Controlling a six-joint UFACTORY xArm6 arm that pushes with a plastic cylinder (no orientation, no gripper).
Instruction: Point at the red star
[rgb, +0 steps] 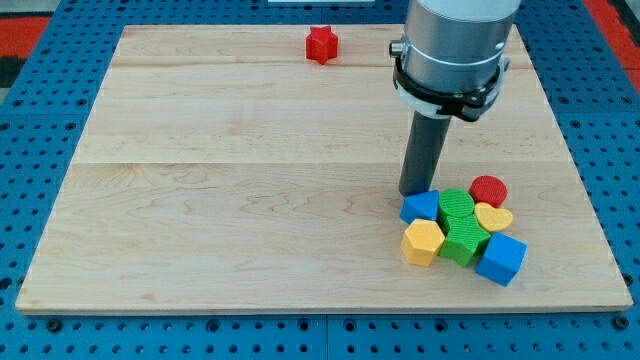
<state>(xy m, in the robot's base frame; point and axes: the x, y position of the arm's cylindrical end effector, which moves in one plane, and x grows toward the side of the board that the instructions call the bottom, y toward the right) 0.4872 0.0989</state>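
Our arm comes down from the upper right of the frame as a wide grey cylinder with a black clamp ring, and below it the straight dark rod stands upright on the wooden table (250, 150). My tip (414, 192) rests on the table in the right half of the frame, just at the upper-left edge of a tight cluster of blocks. The tool is a plain rod with nothing to spread or press together, and it pinches nothing. The block nearest my tip is a blue one (420, 206), touching or almost touching it; we cannot tell which. Beside it sit a green block (457, 204) and a red cylinder (489, 189), with a yellow heart (493, 217) under the cylinder. Lower lie a yellow block (422, 242), a second green block (464, 241) and a blue cube (501, 259). The red star (321, 44) lies alone near the top edge of the table, centre of the frame, well apart from my tip. We can read no labels or writing anywhere.
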